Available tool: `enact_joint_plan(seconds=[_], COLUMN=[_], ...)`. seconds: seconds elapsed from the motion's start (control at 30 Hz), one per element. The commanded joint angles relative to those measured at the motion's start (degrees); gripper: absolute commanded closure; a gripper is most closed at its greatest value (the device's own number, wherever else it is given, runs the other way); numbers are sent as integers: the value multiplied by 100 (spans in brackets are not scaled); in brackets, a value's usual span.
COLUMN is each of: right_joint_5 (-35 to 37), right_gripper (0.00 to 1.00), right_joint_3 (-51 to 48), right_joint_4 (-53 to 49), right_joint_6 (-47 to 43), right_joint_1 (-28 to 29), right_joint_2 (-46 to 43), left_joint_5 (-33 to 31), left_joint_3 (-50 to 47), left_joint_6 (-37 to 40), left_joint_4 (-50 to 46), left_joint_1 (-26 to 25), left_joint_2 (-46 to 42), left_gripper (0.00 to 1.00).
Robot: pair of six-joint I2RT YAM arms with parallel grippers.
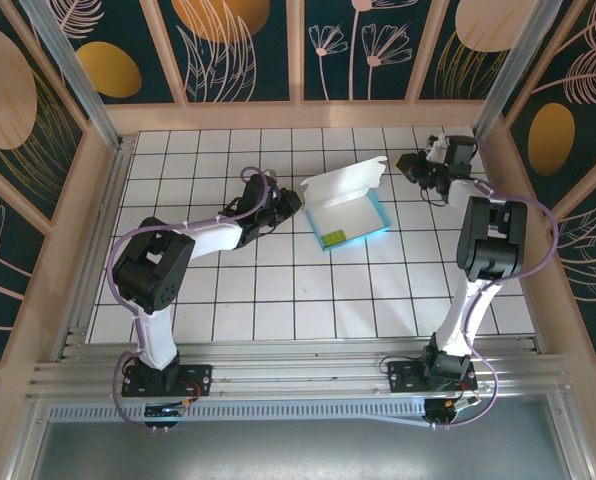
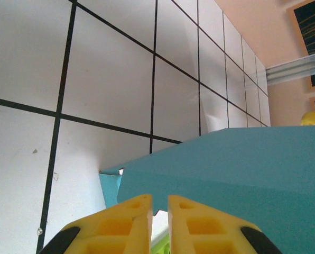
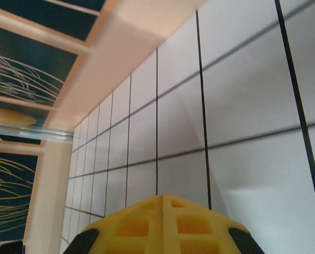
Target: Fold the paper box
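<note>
Top: paper box sat open mid-counter, green scrap inside; left fingers at its left edge, right fingers well apart.
Left wrist: left fingers were almost shut, empty, beside the paper box.
Right wrist: right fingers were closed, empty, over counter.

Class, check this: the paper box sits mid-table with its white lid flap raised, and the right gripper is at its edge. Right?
Not quite: the left gripper is at the edge of the paper box; the right gripper is apart, near the far right corner. The top external view shows it. The rest stands.
</note>
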Motion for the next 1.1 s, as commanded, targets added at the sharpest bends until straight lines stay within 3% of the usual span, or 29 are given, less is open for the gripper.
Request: enact_joint_plan(seconds=[0.0, 0.3, 0.7, 1.07], right_joint_5=[-204, -511, 76, 385], right_gripper=[99, 99, 100, 100], right_joint_3=[468, 615, -155, -466], right_joint_4=[-148, -199, -73, -234], right_joint_6=[55, 9, 294, 132], right_joint_1=[162, 382, 434, 622], right_joint_2=[317, 557, -72, -280], left_joint_5=[-60, -51, 489, 603], left_joint_3=[239, 318, 329, 220], left_joint_6=[-92, -190, -351, -430], left_joint_4=[-111, -67, 493, 682], left_joint_1=[-22, -14, -14, -21], left_joint_2=[57, 119, 298, 339], left_gripper=[84, 84, 84, 84])
